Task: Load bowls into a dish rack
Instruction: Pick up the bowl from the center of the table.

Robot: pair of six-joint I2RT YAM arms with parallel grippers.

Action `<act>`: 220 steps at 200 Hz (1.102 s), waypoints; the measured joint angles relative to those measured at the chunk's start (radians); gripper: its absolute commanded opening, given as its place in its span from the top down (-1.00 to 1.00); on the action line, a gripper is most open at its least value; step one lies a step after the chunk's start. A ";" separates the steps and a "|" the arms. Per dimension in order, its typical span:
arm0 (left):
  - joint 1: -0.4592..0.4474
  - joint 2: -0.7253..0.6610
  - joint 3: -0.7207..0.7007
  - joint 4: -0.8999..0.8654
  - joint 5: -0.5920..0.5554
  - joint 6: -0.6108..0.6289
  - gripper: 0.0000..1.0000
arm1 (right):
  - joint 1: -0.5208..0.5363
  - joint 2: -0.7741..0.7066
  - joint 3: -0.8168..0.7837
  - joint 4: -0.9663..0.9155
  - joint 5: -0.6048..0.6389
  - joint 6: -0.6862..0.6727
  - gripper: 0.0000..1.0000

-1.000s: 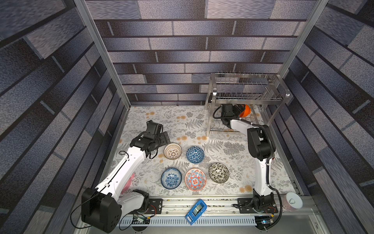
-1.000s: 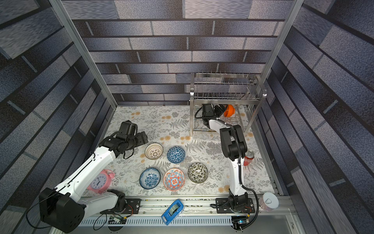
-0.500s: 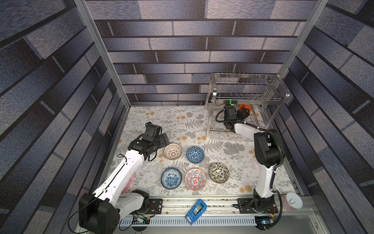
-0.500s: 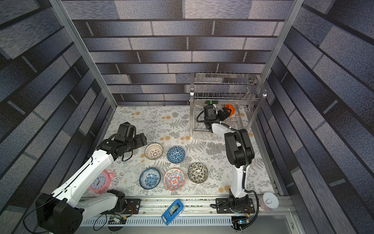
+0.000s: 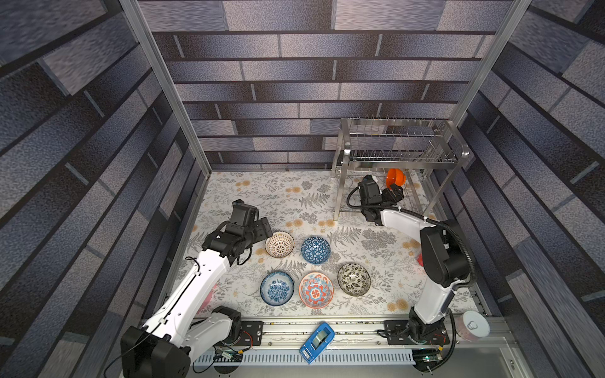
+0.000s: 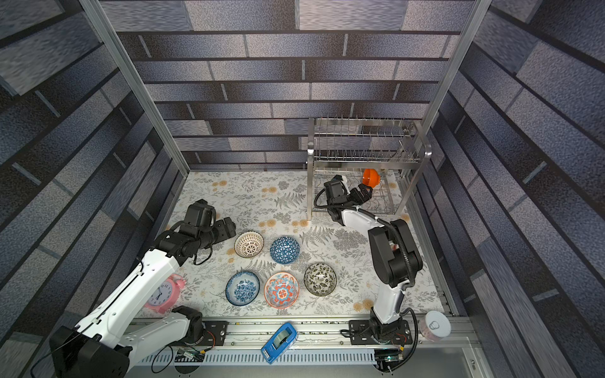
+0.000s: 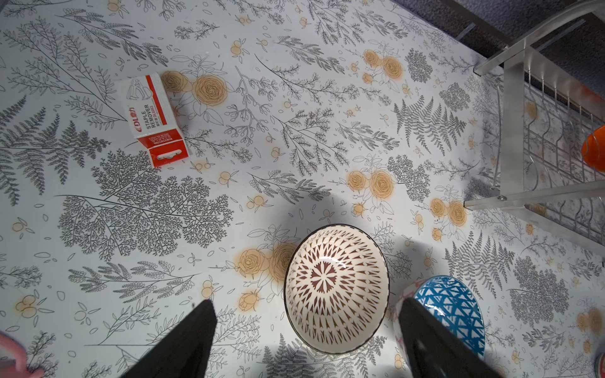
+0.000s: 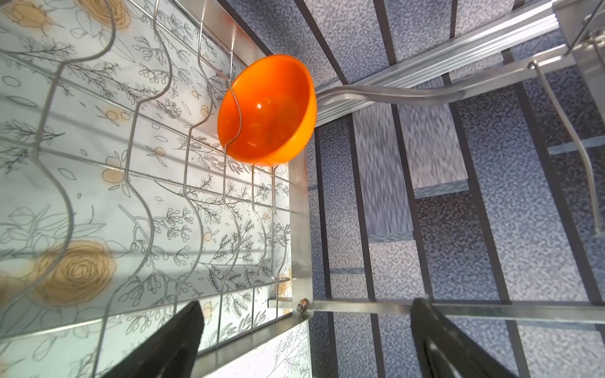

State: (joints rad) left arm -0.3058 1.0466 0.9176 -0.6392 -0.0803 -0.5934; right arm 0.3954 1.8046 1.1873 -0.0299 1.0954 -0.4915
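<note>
Orange bowl (image 6: 371, 176) stands on edge in the lower tier of the dish rack (image 6: 366, 159); your right gripper (image 6: 366, 191) sits just beside it, jaws apart. Your left gripper (image 6: 229, 229), jaws apart, hovers beside the white lattice bowl (image 6: 249, 244). On the table (image 6: 255, 196): blue triangle bowl (image 6: 284, 250), blue floral bowl (image 6: 242, 288), medallion bowl (image 6: 281, 290), black-and-white floral bowl (image 6: 320, 279).

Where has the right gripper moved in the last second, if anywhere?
Yes. The right gripper backed slightly out of the dish rack, away from the orange bowl.
</note>
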 measured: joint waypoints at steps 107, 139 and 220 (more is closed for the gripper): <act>0.000 0.009 0.000 -0.086 0.055 -0.018 -0.69 | 0.097 -0.343 -0.080 -0.360 -0.061 0.371 -0.99; 0.000 0.009 0.000 -0.095 0.071 -0.021 -0.66 | 0.120 -0.455 -0.153 -0.475 -0.158 0.501 -1.00; -0.010 0.023 0.000 -0.140 0.103 -0.044 -0.60 | 0.125 -0.682 -0.243 -0.608 -0.622 0.784 -0.98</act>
State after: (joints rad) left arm -0.3161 1.0695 0.9180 -0.7788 0.0231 -0.6373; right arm 0.5201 1.1221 0.9440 -0.6384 0.4736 0.2928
